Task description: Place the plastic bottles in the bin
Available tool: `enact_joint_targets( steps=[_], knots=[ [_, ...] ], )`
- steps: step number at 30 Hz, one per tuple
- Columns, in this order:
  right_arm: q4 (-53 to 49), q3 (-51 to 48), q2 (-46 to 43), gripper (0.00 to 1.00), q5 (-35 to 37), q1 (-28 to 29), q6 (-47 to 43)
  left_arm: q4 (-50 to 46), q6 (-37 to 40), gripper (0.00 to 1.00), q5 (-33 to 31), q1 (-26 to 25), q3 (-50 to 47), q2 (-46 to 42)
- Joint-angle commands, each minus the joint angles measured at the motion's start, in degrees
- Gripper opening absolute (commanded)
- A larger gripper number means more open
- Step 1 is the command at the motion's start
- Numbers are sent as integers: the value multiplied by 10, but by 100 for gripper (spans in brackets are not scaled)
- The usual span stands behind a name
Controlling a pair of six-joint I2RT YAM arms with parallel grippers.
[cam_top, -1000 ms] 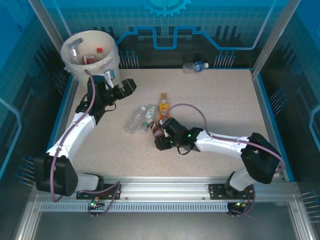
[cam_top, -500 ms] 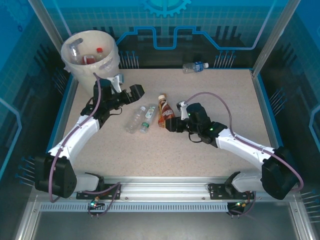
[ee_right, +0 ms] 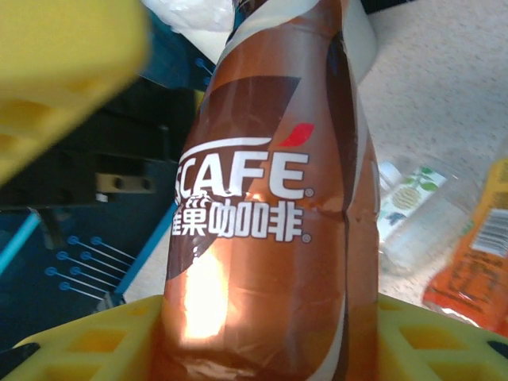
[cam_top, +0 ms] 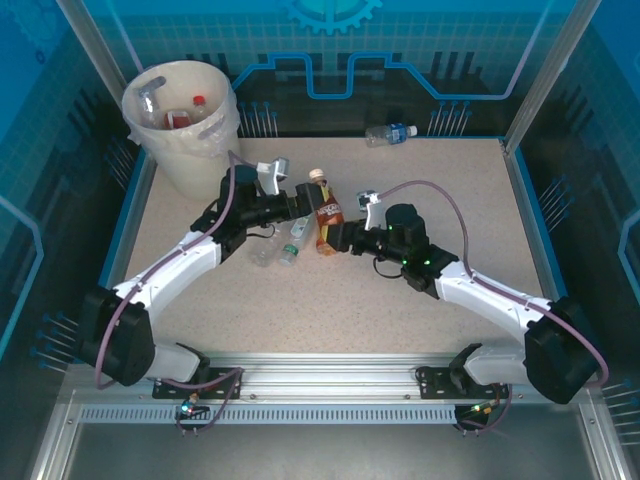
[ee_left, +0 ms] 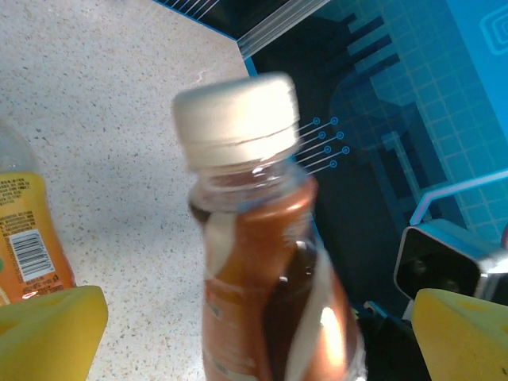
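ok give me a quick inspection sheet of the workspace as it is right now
surface: speckled beige table, no spills seen
job's things: coffee bottle held between the arms; clear bottle, green-label bottle and orange bottle lying on the table; blue-label bottle at the far edge; bin at the far left corner, red-capped bottle inside
clutter: nothing seen
grippers: right gripper shut on the coffee bottle's lower body; left gripper open, fingers either side of its upper part, apart from it
cables: lilac cables arch over both arms
surroundings: blue panels, aluminium frame
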Motion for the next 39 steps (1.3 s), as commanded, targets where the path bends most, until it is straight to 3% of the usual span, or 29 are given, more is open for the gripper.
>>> enact_joint_targets(
  steps=[1, 9, 21, 30, 38, 39],
  knots=[
    [67, -4, 9, 37, -34, -6, 16, 31, -24, 99, 0, -7, -10, 12],
    [76, 1, 16, 40, -40, -5, 1, 57, -32, 95, 44, -20, -9, 20],
    [63, 34, 46, 46, -58, -1, -24, 30, -5, 59, 66, -33, 18, 41],
    [19, 38, 31, 74, -39, 1, -60, -5, 23, 49, 3, -33, 43, 38],
    [-51, 39, -1, 92, -1, 2, -105, -29, 31, 48, -65, -30, 55, 36],
    [-58, 38, -7, 99, 6, 2, -110, -32, 32, 48, -73, -28, 56, 35]
  ],
)
